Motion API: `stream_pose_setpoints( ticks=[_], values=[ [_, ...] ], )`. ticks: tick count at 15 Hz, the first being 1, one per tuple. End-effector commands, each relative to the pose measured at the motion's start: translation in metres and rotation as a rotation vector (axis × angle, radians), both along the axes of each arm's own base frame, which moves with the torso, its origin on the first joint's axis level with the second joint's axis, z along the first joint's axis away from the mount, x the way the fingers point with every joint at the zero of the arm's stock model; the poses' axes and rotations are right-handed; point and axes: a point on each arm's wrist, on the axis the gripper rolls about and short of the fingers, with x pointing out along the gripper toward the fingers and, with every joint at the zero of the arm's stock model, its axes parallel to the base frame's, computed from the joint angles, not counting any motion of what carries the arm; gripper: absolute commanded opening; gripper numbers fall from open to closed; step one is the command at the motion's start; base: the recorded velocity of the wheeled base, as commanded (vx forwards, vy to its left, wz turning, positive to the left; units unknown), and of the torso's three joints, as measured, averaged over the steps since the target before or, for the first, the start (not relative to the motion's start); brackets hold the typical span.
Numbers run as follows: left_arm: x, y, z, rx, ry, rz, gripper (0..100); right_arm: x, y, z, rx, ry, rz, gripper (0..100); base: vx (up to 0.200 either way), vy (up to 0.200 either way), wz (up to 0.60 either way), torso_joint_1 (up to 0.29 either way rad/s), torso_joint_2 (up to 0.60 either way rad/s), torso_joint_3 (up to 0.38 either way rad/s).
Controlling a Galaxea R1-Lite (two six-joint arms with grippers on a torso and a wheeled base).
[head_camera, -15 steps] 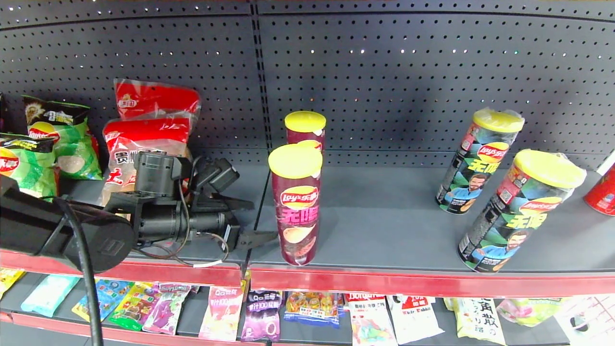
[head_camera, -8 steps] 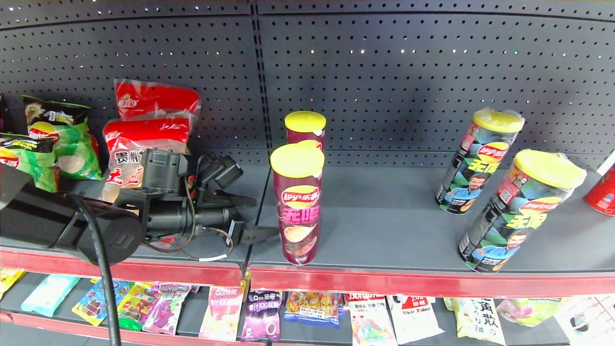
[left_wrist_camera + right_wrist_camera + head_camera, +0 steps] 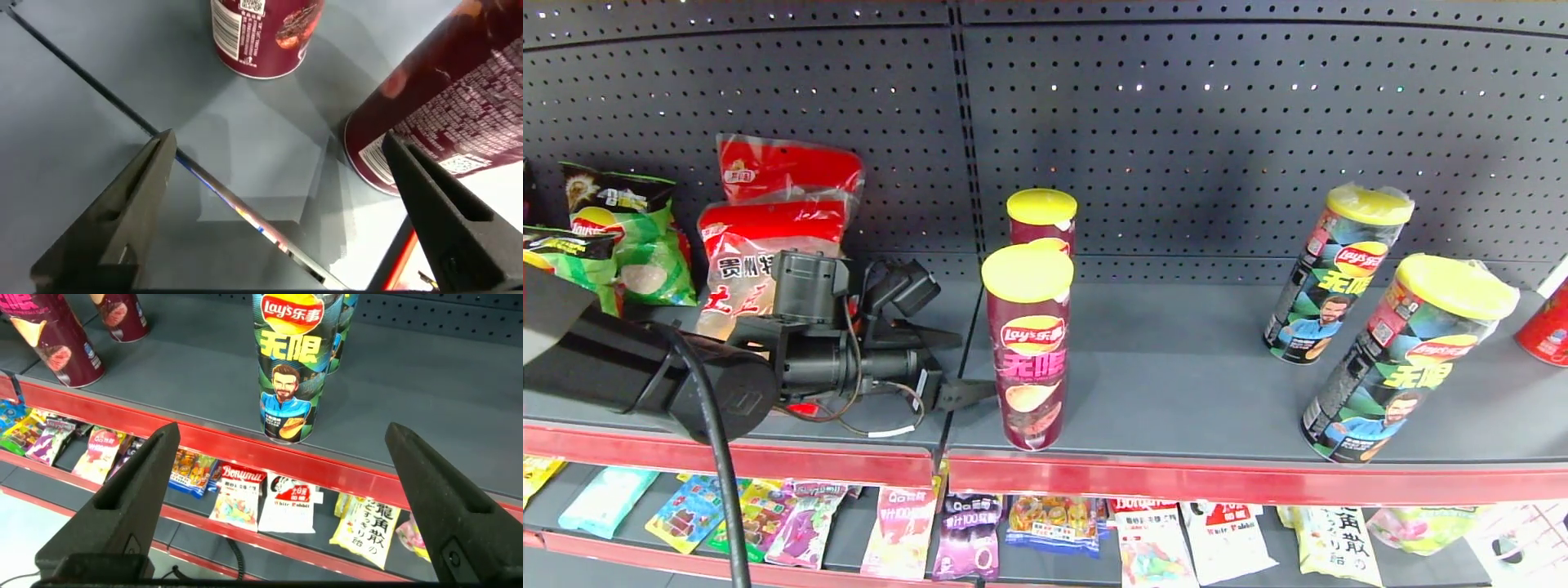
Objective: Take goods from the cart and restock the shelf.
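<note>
Head view: the left arm lies level across the shelf point(image 3: 1176, 392) from the left. Its left tool point(image 3: 968, 365) points at the front maroon can point(image 3: 1027, 351), which stands at the shelf's front edge with a rear maroon can point(image 3: 1041, 216) behind it.

Left wrist view: the left tool is spread wide and empty, the front maroon can just beside one finger point(image 3: 433, 204).

Right wrist view: the right tool point(image 3: 282, 498), wide and empty, faces a blue-green can point(image 3: 294, 367).

Black end effector point(image 3: 278, 139), trailing black cable point(image 3: 721, 465)

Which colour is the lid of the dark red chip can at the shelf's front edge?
Yellow; the lid shows best in the head view.
</note>
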Motion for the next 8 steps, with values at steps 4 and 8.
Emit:
stream_pose_setpoints(
  ticks=[4,8],
  values=[
    [-0.001,0.001,-0.001,0.004,0.002,0.003,100,0.000,0.000,0.000,-0.001,0.002,0.000,100,0.000,0.000,0.00,0.000,0.00,0.000],
    [-0.021,0.029,0.008,0.003,-0.003,0.061,100,0.001,0.000,-0.006,-0.005,0.020,0.003,100,0.000,0.000,0.00,0.000,0.00,0.000]
  ],
)
